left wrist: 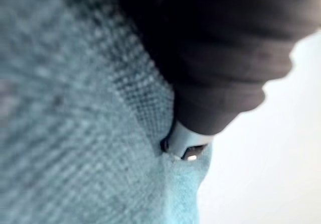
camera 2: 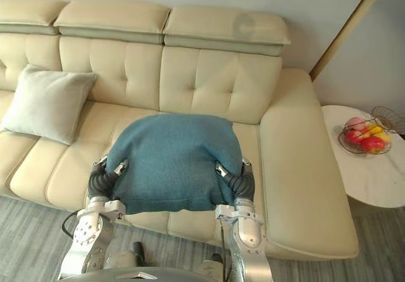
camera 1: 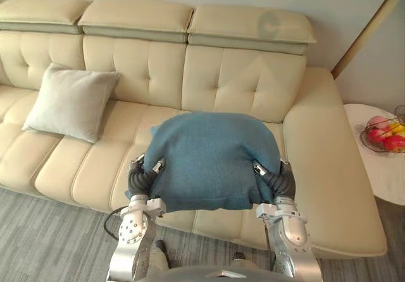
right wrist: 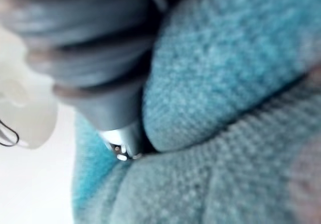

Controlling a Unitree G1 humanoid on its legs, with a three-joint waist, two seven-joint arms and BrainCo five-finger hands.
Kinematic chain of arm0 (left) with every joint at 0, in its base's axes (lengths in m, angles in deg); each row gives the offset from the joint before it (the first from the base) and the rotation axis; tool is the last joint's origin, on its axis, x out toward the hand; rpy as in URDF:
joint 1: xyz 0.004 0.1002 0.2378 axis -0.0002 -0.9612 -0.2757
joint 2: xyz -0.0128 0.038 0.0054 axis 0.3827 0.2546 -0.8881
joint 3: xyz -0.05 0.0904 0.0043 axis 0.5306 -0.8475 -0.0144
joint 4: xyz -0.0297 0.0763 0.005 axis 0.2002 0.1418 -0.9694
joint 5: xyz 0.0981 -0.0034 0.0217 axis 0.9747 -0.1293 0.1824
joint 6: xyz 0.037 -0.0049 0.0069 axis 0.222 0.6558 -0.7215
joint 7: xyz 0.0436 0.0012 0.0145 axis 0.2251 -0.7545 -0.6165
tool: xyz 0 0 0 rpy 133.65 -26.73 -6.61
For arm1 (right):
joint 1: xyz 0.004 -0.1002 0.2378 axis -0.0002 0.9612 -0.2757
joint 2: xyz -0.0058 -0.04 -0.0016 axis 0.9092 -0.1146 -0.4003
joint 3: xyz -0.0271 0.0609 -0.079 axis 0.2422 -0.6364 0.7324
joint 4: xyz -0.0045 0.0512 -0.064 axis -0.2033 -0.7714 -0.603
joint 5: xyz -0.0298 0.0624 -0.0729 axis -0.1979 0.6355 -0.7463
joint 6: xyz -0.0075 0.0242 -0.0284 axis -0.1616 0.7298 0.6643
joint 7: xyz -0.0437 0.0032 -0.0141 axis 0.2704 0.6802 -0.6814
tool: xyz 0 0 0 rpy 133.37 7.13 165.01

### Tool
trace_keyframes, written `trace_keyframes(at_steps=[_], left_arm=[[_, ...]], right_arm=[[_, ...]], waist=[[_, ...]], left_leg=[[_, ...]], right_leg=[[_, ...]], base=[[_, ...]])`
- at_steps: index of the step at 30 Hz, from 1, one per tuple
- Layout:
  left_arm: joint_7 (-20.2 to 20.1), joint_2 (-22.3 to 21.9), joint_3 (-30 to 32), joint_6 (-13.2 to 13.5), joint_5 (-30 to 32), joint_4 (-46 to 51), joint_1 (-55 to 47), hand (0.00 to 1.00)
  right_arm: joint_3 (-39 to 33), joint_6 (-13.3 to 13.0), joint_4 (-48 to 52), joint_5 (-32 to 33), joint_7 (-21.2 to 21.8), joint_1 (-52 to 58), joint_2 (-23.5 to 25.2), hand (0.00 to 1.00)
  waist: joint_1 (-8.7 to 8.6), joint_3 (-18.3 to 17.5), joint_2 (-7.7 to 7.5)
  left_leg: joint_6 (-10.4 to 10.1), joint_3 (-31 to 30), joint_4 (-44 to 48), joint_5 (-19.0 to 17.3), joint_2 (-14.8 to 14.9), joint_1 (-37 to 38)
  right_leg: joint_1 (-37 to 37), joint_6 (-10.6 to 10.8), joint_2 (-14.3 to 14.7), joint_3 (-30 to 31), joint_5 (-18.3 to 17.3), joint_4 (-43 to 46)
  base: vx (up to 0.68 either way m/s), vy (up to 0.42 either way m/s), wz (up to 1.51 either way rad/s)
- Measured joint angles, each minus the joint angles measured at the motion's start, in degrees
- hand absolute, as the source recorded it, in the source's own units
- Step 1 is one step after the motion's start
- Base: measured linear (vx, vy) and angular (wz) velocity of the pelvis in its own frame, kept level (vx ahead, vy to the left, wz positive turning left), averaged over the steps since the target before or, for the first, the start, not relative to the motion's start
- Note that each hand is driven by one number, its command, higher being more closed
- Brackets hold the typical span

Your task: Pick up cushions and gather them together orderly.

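A blue knitted cushion (camera 1: 212,159) is held flat between my two hands over the sofa's right seat, near its front edge. My left hand (camera 1: 142,178) grips its left edge, thumb on top and fingers underneath. My right hand (camera 1: 278,181) grips the right edge the same way. Up close, the left hand (left wrist: 215,58) presses a silver finger into the blue fabric (left wrist: 75,108), and the right hand (right wrist: 95,58) digs into a fold of the cushion (right wrist: 225,108). A light grey cushion (camera 1: 69,102) leans against the backrest on the sofa's left seat.
The cream sofa (camera 1: 221,79) spans the view, with a wide arm on the right. Beside that arm stands a round white side table (camera 1: 380,168) carrying a wire bowl of fruit (camera 1: 385,133). Grey carpet (camera 1: 50,231) lies in front of the sofa.
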Motion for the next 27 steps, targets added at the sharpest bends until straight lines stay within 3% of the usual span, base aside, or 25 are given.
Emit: trace_keyframes(at_steps=[4,9,13,17,20,22,23,24,27], left_arm=[[-0.1,0.6,0.0,0.0,0.0,0.0,-1.0,1.0],[-0.1,1.1,0.1,0.0,0.0,-4.0,-0.2,1.0],[0.0,1.1,0.2,-0.3,0.1,-5.9,0.2,1.0],[0.0,1.1,1.1,-0.9,0.0,-6.1,0.3,1.0],[0.1,1.0,2.3,-0.9,0.0,-6.2,0.5,1.0],[0.2,1.1,2.8,-0.9,0.0,-6.2,0.9,1.0],[0.4,1.1,3.6,-0.9,0.0,-6.3,1.4,1.0],[0.5,1.2,4.4,-0.9,0.0,-6.3,1.6,1.0],[0.9,2.2,4.8,-0.9,0.0,-6.3,3.2,1.0]], right_arm=[[0.3,0.0,-2.3,-0.1,0.1,-0.4,0.0,1.0],[0.0,-0.1,-11.3,-2.1,0.0,-4.0,-0.5,1.0],[-0.1,0.0,-15.5,-2.2,0.1,-4.6,-0.9,1.0],[-0.1,0.1,-19.7,-2.1,0.7,-6.8,-1.0,1.0],[0.6,0.1,-22.6,-2.1,1.0,-9.1,-1.3,1.0],[0.7,0.0,-23.3,-2.1,1.2,-10.2,-1.3,1.0],[1.0,0.0,-24.2,-2.0,1.4,-11.6,-1.4,1.0],[1.1,-0.1,-25.4,-1.8,2.0,-12.8,-1.3,1.0],[1.6,-0.1,-25.9,-1.0,2.3,-13.4,-1.4,1.0]], waist=[[0.93,-0.4,-1.34],[-0.4,-0.9,-2.02],[-0.56,-1.0,-1.85],[-0.43,-1.0,-1.82],[-0.25,-1.0,-1.58],[-0.3,-0.8,-1.45],[-0.55,-0.5,-1.29],[-0.86,-0.1,-0.67],[-2.08,-0.2,-1.46]], left_leg=[[-0.9,5.2,1.6,-3.6,0.7,1.3],[-1.3,4.3,4.0,-6.3,0.0,-0.8],[-0.9,0.3,4.9,-6.1,-0.2,-2.2],[-0.8,0.7,3.0,-6.0,-0.3,0.0],[-0.6,2.6,-0.2,-5.9,-0.5,4.0],[0.0,3.8,-1.9,-6.1,-0.7,5.5],[0.6,4.9,-3.8,-5.6,-0.9,7.0],[1.4,5.8,-4.5,-5.1,-1.0,7.7],[0.5,6.0,-4.4,-5.7,-1.6,7.5]], right_leg=[[-2.1,0.1,0.0,5.1,0.0,-1.1],[-6.1,0.9,1.0,10.7,1.5,-3.2],[-5.6,1.8,1.7,10.8,4.2,-5.6],[-5.5,1.5,2.2,12.0,5.2,-5.0],[-9.1,0.5,3.9,13.6,5.9,3.2],[-11.3,-0.9,4.3,10.9,7.5,6.3],[-12.3,-2.6,4.0,6.3,8.9,6.8],[-12.7,-3.1,4.1,3.8,9.0,6.2],[-11.2,-4.1,5.4,0.9,8.1,0.6]], base=[[-0.04,0.098,-0.9],[-0.04,0.047,-0.62],[0.06,-0.007,-0.11],[0.02,-0.019,-0.2],[-0.05,0.038,-0.46],[-0.1,0.078,-0.64],[-0.11,0.07,-0.75],[-0.08,0.037,-0.63],[-0.01,-0.039,-0.19]])
